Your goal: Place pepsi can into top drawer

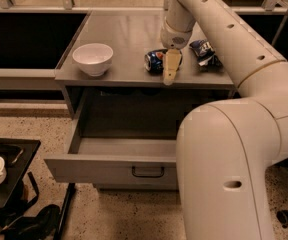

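The pepsi can (155, 60) lies on its side on the grey cabinet top (129, 31), silver end facing left. My gripper (169, 78) hangs from the white arm just right of the can, pointing down near the top's front edge, overlapping the can's right end. Whether it touches the can I cannot tell. The top drawer (109, 168) is pulled open below, its inside bare, with a dark bar handle (148, 172) on its front panel.
A white bowl (92, 58) stands on the cabinet top at the left. A blue-and-white chip bag (204, 51) lies right of the gripper. My arm's large white links (224, 174) cover the drawer's right side. A black cart (4, 176) with a white cup stands lower left.
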Controlling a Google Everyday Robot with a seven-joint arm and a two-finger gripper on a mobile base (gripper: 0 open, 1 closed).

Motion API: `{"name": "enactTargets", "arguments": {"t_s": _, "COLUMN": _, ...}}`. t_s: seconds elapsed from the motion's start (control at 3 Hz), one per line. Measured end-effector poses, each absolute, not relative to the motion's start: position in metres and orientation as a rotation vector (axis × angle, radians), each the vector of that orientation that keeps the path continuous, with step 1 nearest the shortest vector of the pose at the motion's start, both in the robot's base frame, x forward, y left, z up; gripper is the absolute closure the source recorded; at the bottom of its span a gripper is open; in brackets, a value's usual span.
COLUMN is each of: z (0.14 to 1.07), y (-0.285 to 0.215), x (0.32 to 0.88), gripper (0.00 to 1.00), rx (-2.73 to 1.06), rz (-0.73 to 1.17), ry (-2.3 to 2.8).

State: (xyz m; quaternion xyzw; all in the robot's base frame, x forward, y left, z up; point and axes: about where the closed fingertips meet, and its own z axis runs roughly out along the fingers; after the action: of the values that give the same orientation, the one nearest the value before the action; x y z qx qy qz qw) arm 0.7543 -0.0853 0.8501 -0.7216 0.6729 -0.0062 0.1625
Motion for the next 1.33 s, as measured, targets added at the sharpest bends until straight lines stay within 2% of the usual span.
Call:
{"name": "enactTargets", "arguments": {"t_s": 0.33, "z": 0.8501, "y": -0.0853, "x": 0.7544, "gripper": 0.02, "rx": -2.059, "rz": -0.018, "ry": 1.92}}
{"name": "enactTargets", "arguments": {"t_s": 0.67, "z": 0.8501, "y": -0.0853, "x": 0.7544, "gripper": 0.14, "rx": -2.059, "rz": -0.018, "ry": 1.92}}
{"name": "enactTargets", "arguments": {"t_s": 1.33, "z": 0.8501, "y": -0.0853, "x": 0.7544, "gripper": 0.61, "rx": -2.059, "rz": -0.018, "ry": 1.92}}
